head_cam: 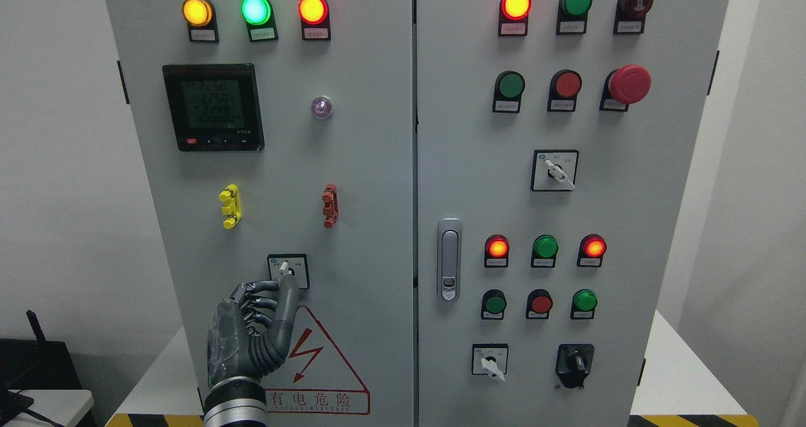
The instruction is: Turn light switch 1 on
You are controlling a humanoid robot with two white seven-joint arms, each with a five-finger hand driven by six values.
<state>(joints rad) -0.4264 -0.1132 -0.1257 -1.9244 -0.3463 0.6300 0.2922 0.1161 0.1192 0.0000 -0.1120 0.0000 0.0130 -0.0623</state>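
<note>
A small rotary selector switch [288, 270] with a white lever sits on a square plate low on the left cabinet door [371, 181]. My left hand [264, 317] rises from the bottom edge just below it. Its index fingertip [291, 283] touches the lower edge of the switch plate, close under the lever. The other fingers [252, 301] are curled in toward the palm. Nothing is grasped. My right hand is out of view.
Lit yellow, green and red lamps [254, 10] top the left door, with a digital meter [213, 107] below. The right door [667, 225] carries buttons, a red emergency stop [628, 85], more selector switches [554, 170] and a door latch [448, 259]. A warning triangle [318, 364] lies beside my wrist.
</note>
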